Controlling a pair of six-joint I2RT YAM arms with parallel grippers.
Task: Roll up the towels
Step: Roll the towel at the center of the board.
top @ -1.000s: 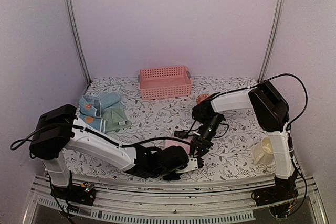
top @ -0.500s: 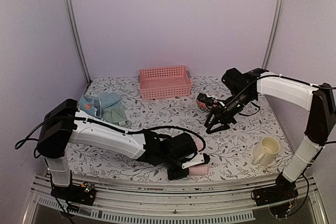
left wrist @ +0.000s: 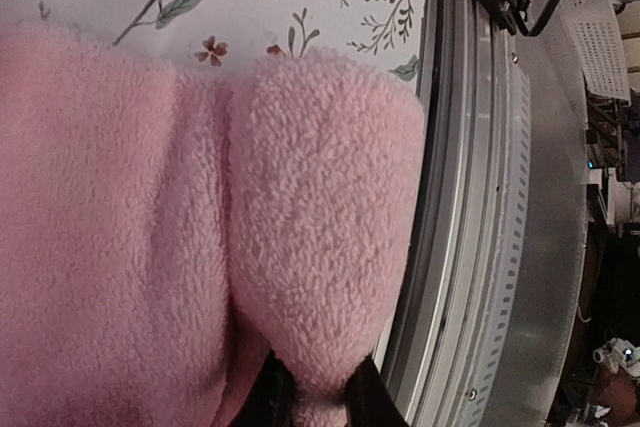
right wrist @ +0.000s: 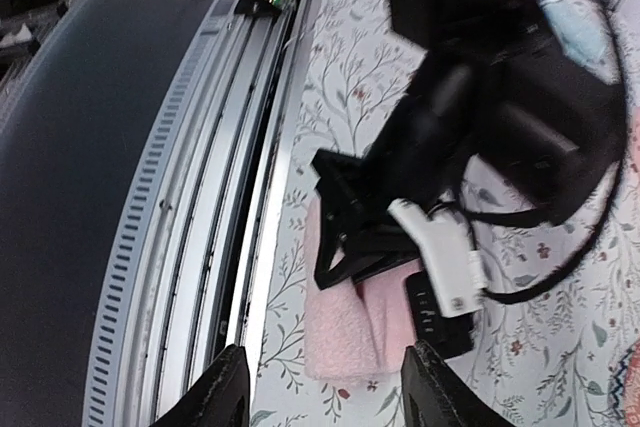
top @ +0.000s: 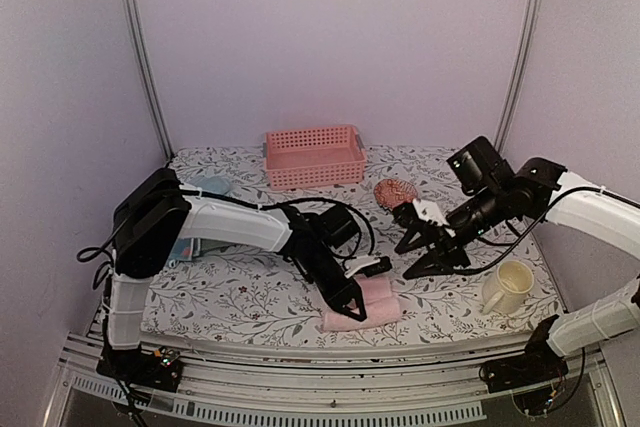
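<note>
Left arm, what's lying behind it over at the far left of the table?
A corner of a light blue towel shows just past the left arm. The arm covers whatever else lies there, so the rest cannot be seen.

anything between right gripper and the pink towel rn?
Nothing visible. The right gripper, open, hovers right of the pink towel, with only bare patterned tablecloth between them. The left gripper pinches the towel's fold near its middle, off that path. The mug sits farther right.
</note>
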